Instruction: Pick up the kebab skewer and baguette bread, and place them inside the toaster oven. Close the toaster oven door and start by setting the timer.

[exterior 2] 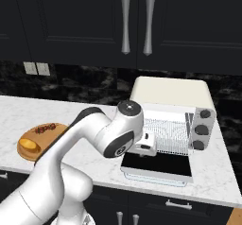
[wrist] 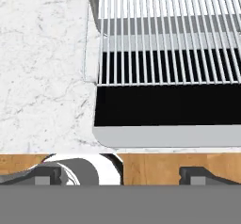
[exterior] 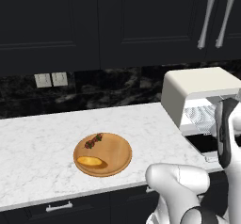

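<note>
The kebab skewer (exterior: 94,140) (exterior 2: 45,128) and the golden baguette bread (exterior: 90,161) (exterior 2: 29,145) lie on a round wooden board (exterior: 117,155) (exterior 2: 40,138) on the counter. To their right stands the cream toaster oven (exterior: 197,84) (exterior 2: 170,91). Its dark glass door (exterior 2: 158,165) (wrist: 164,105) is folded down flat, and the wire rack (wrist: 164,30) (exterior 2: 165,134) is exposed. My gripper (wrist: 120,176) (exterior 2: 144,151) hangs above the left part of the door, near its silver handle (wrist: 164,136). It is open, with nothing between its fingers.
Marble counter (exterior: 37,143) runs left from the oven to the board. Three round knobs (exterior 2: 204,114) sit on the oven's right side. Wall outlets (exterior: 51,79) are on the dark backsplash. Dark upper cabinets with silver handles (exterior 2: 125,21) hang overhead.
</note>
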